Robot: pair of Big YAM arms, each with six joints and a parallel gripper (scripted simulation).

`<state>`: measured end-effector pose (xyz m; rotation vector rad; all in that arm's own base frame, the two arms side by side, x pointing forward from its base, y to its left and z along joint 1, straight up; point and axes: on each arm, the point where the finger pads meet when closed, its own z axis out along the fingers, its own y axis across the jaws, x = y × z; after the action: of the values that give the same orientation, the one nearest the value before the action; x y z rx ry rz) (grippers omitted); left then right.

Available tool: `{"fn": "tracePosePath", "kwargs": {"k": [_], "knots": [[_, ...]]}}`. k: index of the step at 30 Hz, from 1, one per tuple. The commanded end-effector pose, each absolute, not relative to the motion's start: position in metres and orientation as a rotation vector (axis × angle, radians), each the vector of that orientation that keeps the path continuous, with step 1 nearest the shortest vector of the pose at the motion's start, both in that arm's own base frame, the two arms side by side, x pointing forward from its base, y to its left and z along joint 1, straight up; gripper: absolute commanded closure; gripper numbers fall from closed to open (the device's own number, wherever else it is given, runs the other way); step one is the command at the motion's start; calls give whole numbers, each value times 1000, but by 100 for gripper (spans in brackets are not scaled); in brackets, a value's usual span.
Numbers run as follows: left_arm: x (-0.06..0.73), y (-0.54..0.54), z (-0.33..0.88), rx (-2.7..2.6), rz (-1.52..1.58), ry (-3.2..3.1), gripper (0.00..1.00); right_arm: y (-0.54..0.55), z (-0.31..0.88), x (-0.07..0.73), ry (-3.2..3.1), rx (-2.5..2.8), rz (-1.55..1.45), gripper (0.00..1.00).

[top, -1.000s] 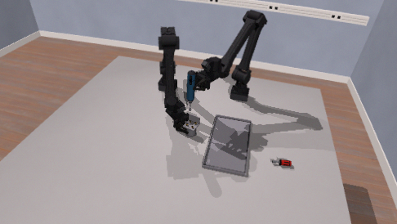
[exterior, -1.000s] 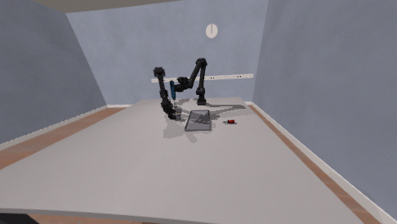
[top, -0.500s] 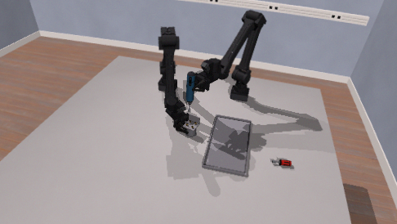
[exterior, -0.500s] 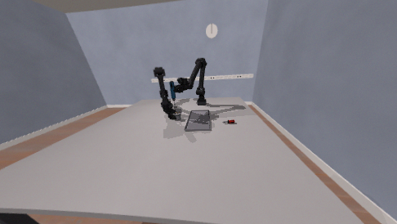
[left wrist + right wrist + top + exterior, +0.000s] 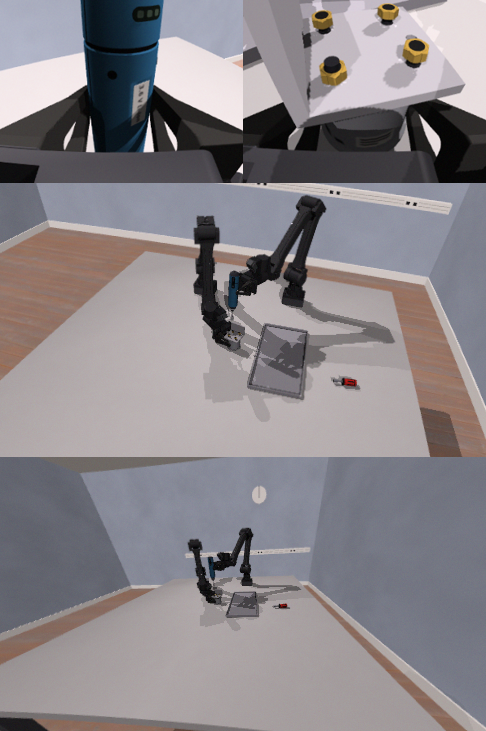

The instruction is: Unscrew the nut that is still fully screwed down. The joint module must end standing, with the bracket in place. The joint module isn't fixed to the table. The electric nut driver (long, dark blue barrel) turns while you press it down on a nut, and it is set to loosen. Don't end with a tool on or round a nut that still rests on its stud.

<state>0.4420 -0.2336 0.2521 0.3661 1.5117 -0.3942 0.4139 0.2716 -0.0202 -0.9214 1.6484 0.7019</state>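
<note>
The left end effector (image 5: 235, 289) (image 5: 212, 566) (image 5: 120, 92) hid the lower end of the driver (image 5: 233, 294) (image 5: 211, 568) (image 5: 120, 78) in its wrist view, where the top was cut off; its fingers were part open, pinching the barrel. From above, the bit pointed down near the bracket (image 5: 237, 328) (image 5: 218, 591) (image 5: 373, 69), apart from its nuts. The right end effector (image 5: 230, 341) (image 5: 215, 600) (image 5: 364, 92), spread wider, clasped the module (image 5: 234, 344) (image 5: 218, 600) (image 5: 365, 127), partly hidden beneath the bracket. The module stood inward from the bench (image 5: 145, 383) (image 5: 225, 667) (image 5: 37, 87) (image 5: 471, 41) edge bearing the arms. The low nut (image 5: 333, 73) had its stud poking out; three nuts sat higher. The red tool (image 5: 350, 382) (image 5: 283, 605) lay near the bench's side edge.
</note>
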Motion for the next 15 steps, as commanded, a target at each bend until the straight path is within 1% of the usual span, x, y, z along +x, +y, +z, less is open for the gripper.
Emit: {"fn": "tracePosePath", "kwargs": {"k": [1,15], "knots": [[445,-235,281,339,-410,1438,58,274,-16,418,1636,-918,701,41],[445,-236,276,342,-410,1445,58,274,-16,418,1636,-918,701,41]]}}
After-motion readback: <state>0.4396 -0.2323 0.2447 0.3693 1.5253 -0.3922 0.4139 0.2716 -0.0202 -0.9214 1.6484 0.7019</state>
